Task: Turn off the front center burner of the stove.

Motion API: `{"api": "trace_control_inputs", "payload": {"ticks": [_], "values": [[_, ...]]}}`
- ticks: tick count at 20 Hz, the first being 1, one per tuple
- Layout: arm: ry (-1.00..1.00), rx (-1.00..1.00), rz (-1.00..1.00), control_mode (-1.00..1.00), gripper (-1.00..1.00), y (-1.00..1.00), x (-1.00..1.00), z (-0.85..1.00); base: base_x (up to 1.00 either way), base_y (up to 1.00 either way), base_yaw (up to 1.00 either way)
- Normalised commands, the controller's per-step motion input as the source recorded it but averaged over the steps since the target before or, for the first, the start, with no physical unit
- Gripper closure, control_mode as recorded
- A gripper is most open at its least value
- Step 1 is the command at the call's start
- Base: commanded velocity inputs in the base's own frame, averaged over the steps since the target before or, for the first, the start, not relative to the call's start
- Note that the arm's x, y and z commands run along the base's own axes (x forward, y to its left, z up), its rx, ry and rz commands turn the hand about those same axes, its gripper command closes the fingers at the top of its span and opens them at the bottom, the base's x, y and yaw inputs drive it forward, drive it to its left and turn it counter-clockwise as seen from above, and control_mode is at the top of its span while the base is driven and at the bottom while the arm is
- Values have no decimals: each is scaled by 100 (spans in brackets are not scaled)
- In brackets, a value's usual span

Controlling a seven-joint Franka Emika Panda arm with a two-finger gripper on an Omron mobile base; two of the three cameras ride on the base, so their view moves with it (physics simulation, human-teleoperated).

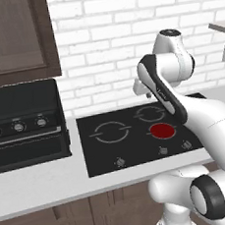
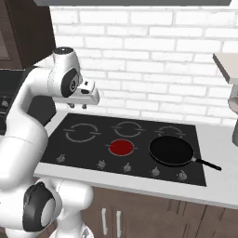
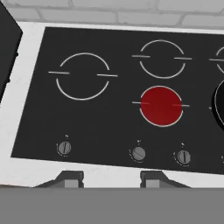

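- The pincer [image 3: 111, 178] showed at the bottom of the hand view as two dark finger tips set well apart with nothing between them, so it stood open and empty.
- In the right base view the pincer [image 2: 78, 106] hung at the upper left of the frame, high above the rear left part of the stove [image 2: 83, 151]; in the left base view the hand sat near the middle of the frame, above the cooktop.
- Just above the tips in the hand view lay a strip of white counter [image 3: 26, 131], then the front edge of the stove [image 3: 109, 127] with its row of small grey knobs.
- Three knobs were plain there: one at lower left [image 3: 64, 148], one at lower centre [image 3: 138, 153] and one just to its right [image 3: 183, 157].
- The front center burner [image 3: 161, 106] glowed as a solid red disc right of centre in the hand view, above the centre knob.
- The same burner sat at the centre of the right base view [image 2: 122, 148] and right of centre in the left base view [image 1: 162, 130], partly beside the arm.
- Unlit grey ring burners lay to its left [image 3: 83, 75] and behind it [image 3: 162, 58].
- A black frying pan [image 2: 171, 150] rested on the stove just to the right of the lit burner, its handle pointing to the lower right.
- A boxy black countertop oven [image 1: 24, 124] with three dials stood at the left of the left base view, beside the stove [image 1: 99, 155].
- A white brick wall [image 2: 153, 60] ran behind it all.
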Motion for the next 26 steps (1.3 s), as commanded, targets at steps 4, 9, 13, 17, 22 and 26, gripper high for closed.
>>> {"api": "trace_control_inputs", "payload": {"ticks": [4,9,13,17,22,26], "values": [[0,0,0,-100,-100,0,-8,-1,0,0,0],[0,0,0,-100,-100,-3,-15,-4,0,0,0],[0,0,0,-100,-100,-6,-10,-5,0,0,0],[0,0,0,-100,-100,-5,-3,-3,0,0,0],[0,0,0,-100,-100,-6,-1,-3,0,0,0],[0,0,0,-100,-100,-13,-3,0,0,0,0]]}}
